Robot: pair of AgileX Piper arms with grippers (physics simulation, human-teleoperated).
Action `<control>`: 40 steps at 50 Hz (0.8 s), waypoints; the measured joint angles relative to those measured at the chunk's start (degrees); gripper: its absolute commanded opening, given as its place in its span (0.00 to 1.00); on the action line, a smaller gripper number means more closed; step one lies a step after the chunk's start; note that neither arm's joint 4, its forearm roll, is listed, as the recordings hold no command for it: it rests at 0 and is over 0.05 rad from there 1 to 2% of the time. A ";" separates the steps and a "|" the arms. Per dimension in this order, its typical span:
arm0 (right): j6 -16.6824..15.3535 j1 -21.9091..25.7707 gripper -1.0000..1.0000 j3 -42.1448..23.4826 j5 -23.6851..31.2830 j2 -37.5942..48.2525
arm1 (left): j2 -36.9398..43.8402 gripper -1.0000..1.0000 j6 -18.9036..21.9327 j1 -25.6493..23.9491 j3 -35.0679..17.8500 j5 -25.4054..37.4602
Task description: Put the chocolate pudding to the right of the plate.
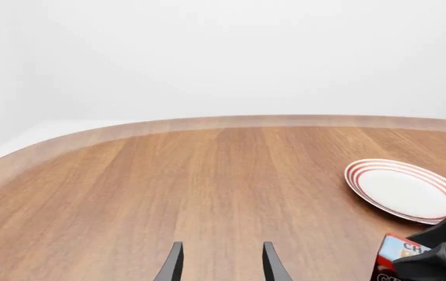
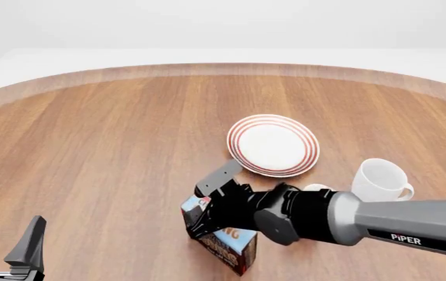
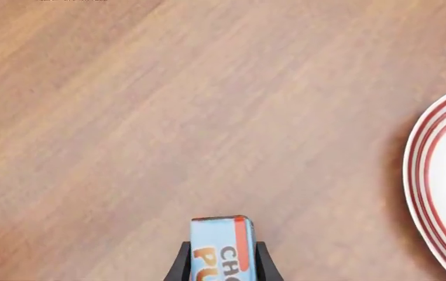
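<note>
Two arms were in the shot, but only the right one was doing anything. The right gripper (image 2: 207, 212) had its fingers clamped on the chocolate pudding (image 2: 225, 246), with the carton sitting between the jaws in the right wrist view. From the front view the box was on the near-left side of the plate (image 2: 311, 153), close to its rim but not touching. Whether the carton was already lifted or just resting on the wooden table (image 2: 106, 146) was hard to call from these angles; it looked tilted and maybe a bit off the surface.

So the step in hand looked like the grasp/pick-up, with the carry not done. The next move would need the box hauled up and across to the plate's right side, clearing the rim. The catch: a white mug (image 2: 379, 178) was parked right there, just beside the plate, so the drop spot was tight and bumping the mug was the obvious risk.

The left gripper (image 2: 6, 243) hung idle at the near-left corner, fingers spread, holding nothing.

Readable text: the arm's grey link said "PiPER" in white. The carton's light-blue top showed "CH" over "PU" in orange in the right wrist view, with a red stripe along the edge. The rest of the lettering was cut off.
</note>
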 measured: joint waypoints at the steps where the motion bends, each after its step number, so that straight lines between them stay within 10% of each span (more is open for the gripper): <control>1: -0.08 -0.05 0.00 -0.06 0.13 -0.12 | 0.00 1.00 0.00 0.00 0.00 0.00; 40: -11.77 -11.78 0.00 -23.14 17.13 -11.98 | 0.00 1.00 0.00 0.00 0.00 0.00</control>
